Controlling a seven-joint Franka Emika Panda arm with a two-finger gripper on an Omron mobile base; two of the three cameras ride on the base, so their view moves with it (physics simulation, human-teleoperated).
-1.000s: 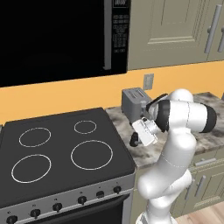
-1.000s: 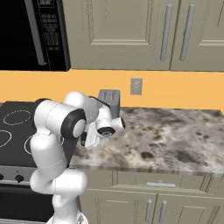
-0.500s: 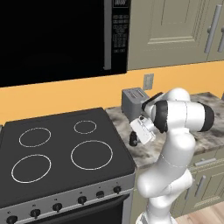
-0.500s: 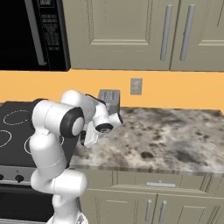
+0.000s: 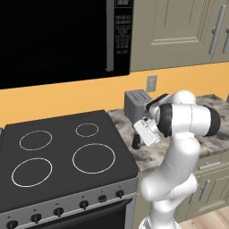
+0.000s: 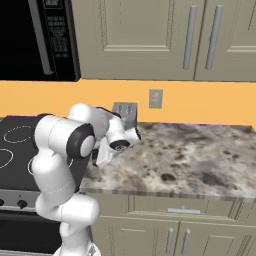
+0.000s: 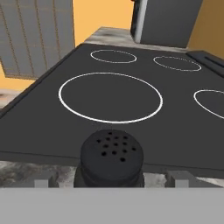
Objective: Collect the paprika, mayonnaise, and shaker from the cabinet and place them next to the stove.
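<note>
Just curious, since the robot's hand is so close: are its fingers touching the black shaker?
Apart. In the hand view the shaker stands on the counter beside the stove, with a gap to each finger tip of the gripper.

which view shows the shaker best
The hand view: the black shaker sits close up, its holed top plain, before the stove. The left base view gives a dark sliver by the hand; the right base view barely anything.

Grey toaster [image 5: 136,105] upright at the back edge of the speckled stone counter [image 6: 200,160], near its left end. Grey wall outlet [image 6: 155,98] just above. Black microwave [image 5: 58,40] mounted overhead.
</note>
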